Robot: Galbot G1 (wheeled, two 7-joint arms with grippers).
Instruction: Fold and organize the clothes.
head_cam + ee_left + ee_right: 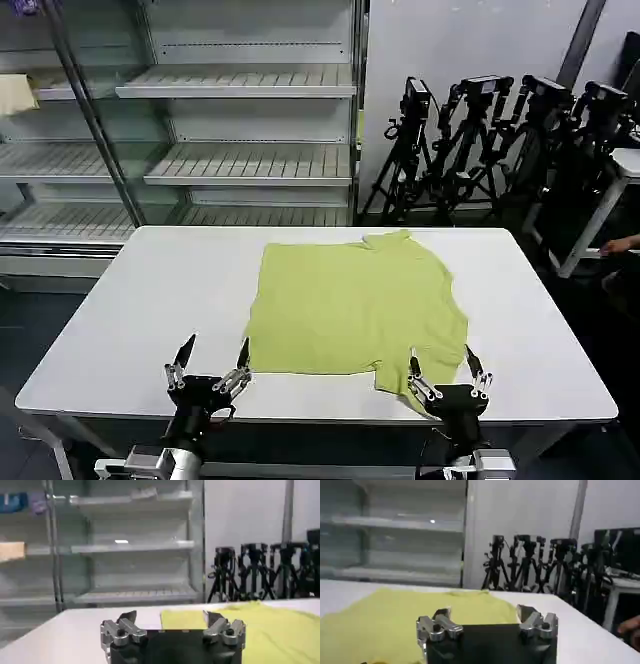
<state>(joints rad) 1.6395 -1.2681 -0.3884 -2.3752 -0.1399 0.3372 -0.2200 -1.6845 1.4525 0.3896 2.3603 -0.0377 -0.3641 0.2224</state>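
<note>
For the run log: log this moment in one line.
T-shirt flat on table | left gripper open | right gripper open

plain lime-green T-shirt (355, 305), white table (150, 300)

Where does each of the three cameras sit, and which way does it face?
Head view: looks forward and down at the white table, T-shirt, left gripper and right gripper.
Left wrist view: low at the near edge, facing shelves; open fingers.
Right wrist view: same height, facing tripods; open fingers.
All share the shirt.
</note>
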